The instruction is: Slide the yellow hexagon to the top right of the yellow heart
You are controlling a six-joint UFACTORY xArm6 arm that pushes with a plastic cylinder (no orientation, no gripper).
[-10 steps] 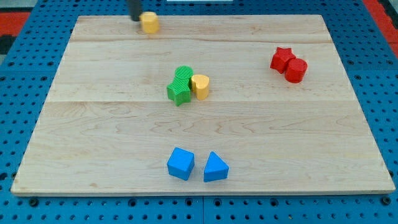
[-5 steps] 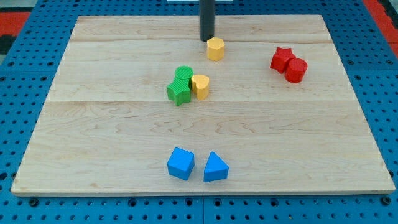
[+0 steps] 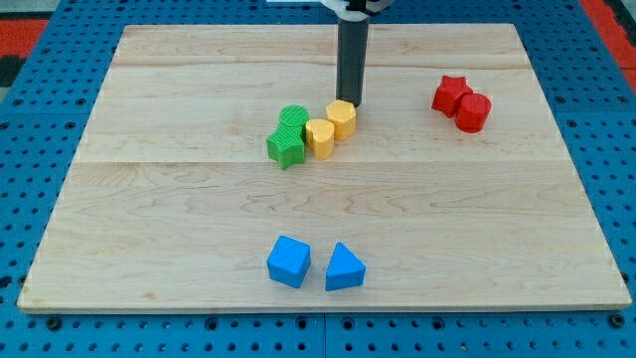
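On the counter (image 3: 149,199), the yellow hexagon (image 3: 342,119) sits touching the yellow heart (image 3: 319,136) at the heart's upper right, with my tip (image 3: 350,103) just above the hexagon, apparently touching it, and the rod carries no jaws to spread or press.

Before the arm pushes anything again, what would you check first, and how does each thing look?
1. My tip in view: ok, at the top edge of the hexagon, seemingly touching.
2. Hexagon placed to the top right of the heart: ok, and they look to be touching.
3. Heart undisturbed: ok; it sits against the green blocks.
4. Red blocks out of the way: ok, far to the view's right.
5. Blue blocks out of the way: ok, near the view's bottom.
6. All blocks on the board: ok.
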